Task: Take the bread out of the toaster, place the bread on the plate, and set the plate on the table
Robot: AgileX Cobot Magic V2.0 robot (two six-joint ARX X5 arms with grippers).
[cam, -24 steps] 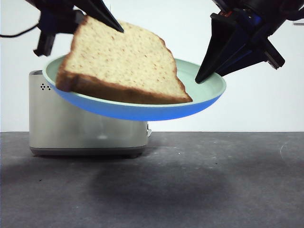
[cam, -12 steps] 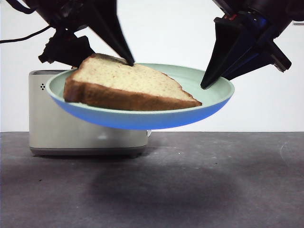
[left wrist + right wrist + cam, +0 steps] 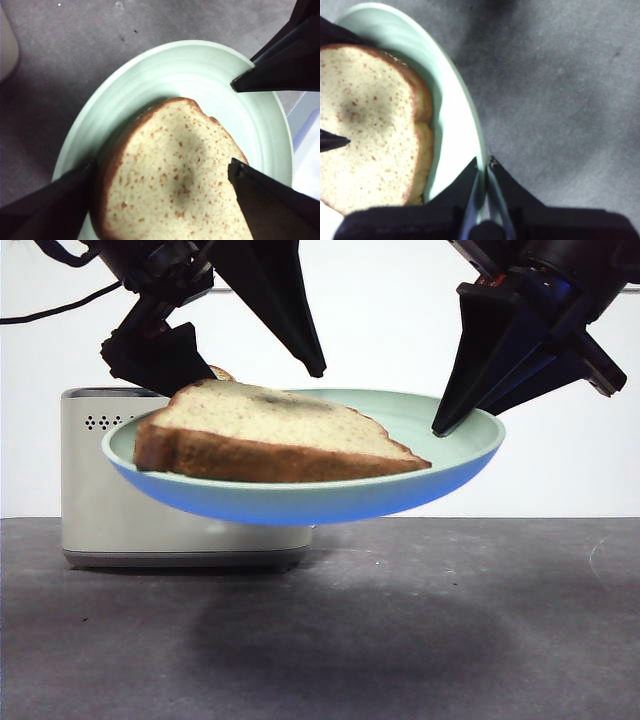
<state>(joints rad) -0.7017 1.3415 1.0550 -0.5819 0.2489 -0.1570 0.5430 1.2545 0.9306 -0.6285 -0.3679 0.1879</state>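
Your right gripper (image 3: 482, 167) is clamped on the rim of the plate (image 3: 455, 445), one jaw inside the rim and one outside, and it holds the plate in the air above the table (image 3: 450, 640), with a soft shadow on the surface beneath it. The bread (image 3: 270, 430) lies flat on the plate, toward the side away from that grip, its dark crust facing the front camera.

Your left gripper (image 3: 162, 172) hangs just over the bread with its jaws spread wide, one on each side of the slice. From the front, one jaw tip is clear of the crumb; the other looks close to the crust, though you cannot tell from these views whether it touches.

The toaster (image 3: 110, 510) stands on the table behind the plate, partly hidden by it.
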